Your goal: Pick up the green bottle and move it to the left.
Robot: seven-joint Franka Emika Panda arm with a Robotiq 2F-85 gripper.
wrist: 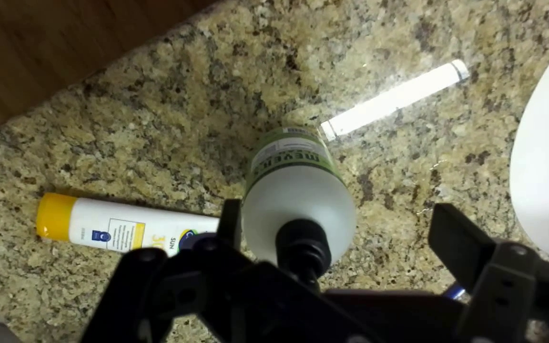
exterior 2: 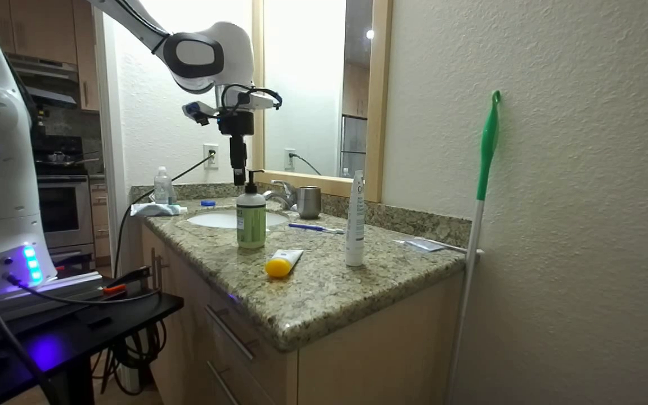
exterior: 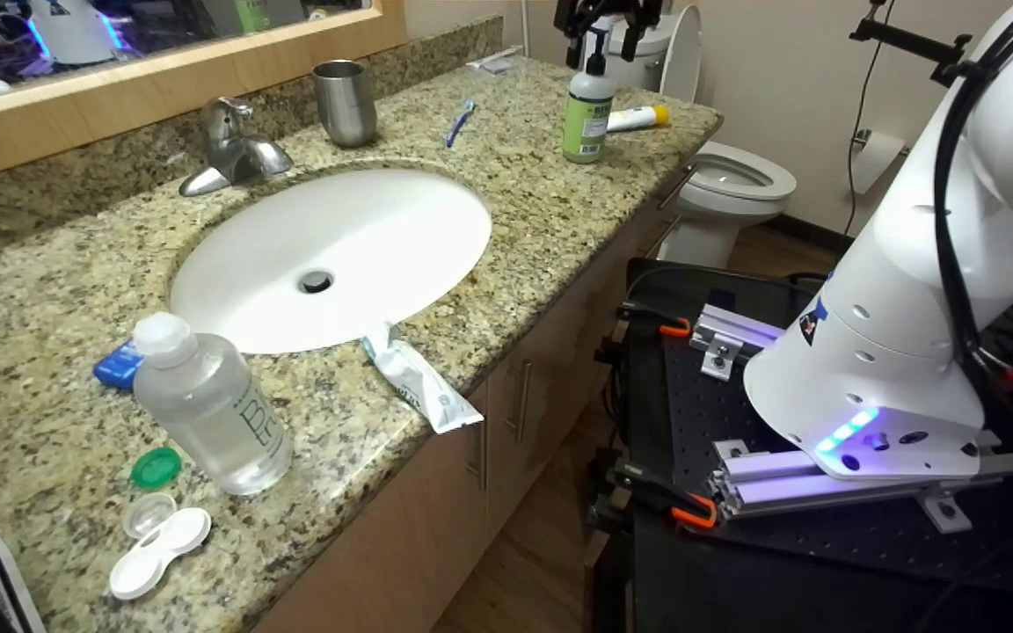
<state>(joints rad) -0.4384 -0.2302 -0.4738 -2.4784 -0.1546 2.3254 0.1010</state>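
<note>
Above granite tabletop (exterior 2: 324, 289), hovering with gripper (wrist: 336, 224) spread apart. Near top of upright green pump bottle (exterior 2: 251, 223), beside sunscreen tube (wrist: 134, 225).

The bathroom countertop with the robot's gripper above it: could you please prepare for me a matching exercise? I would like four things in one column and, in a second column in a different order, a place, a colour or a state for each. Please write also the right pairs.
Column one
1. green bottle
2. metal cup
3. tube marked SUN
4. gripper

Column two
A. lying down, with a yellow cap
B. open, holding nothing
C. standing, with a black pump
D. beside the faucet

Right pairs: 1-C, 2-D, 3-A, 4-B
</note>
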